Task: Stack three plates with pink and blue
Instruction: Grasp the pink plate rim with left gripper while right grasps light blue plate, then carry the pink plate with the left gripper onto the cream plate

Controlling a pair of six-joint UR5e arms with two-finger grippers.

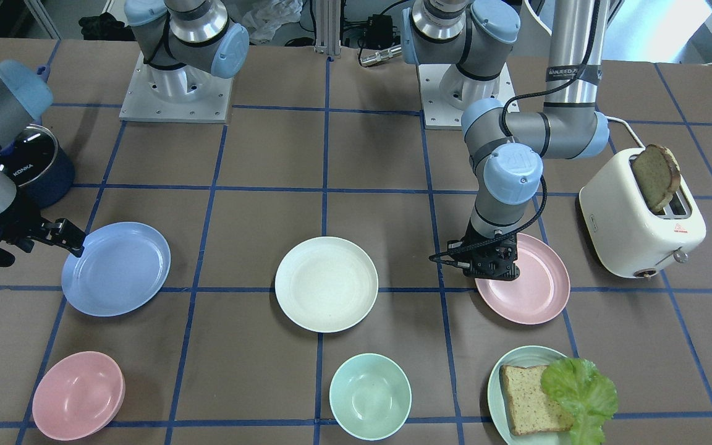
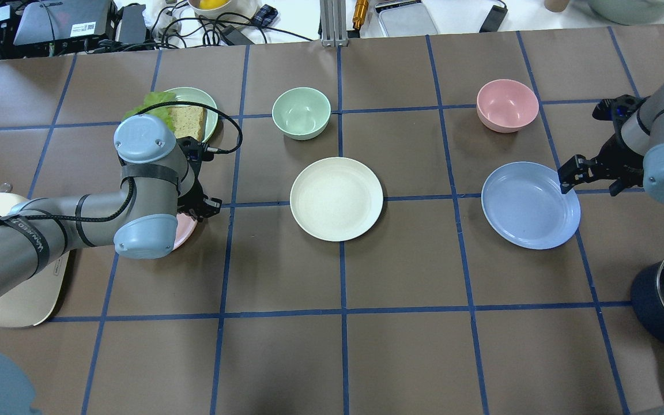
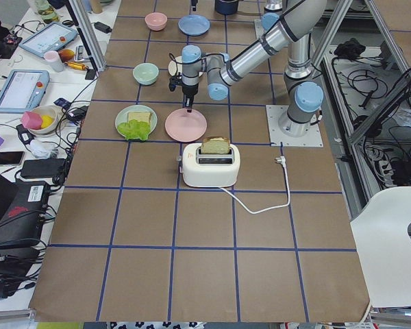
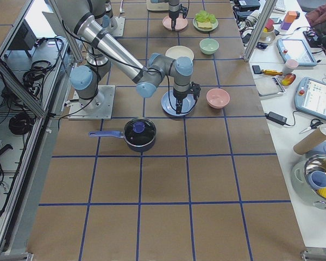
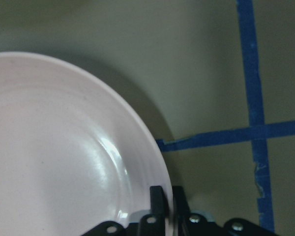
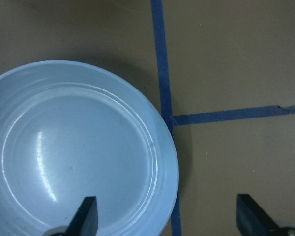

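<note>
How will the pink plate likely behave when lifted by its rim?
The pink plate looks like thin plastic, so it is probably stiff and light. Pinched at one rim spot by the left gripper, it may tilt or pivot. Its smooth rim could slip.

left gripper (image 5: 167,192) tightly closed, low; right gripper (image 6: 166,204) wide apart, downward-pointing

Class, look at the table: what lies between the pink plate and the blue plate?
The cream-white plate lies between the pink plate and the blue plate. Both the overhead and the front-facing views show it.
</note>
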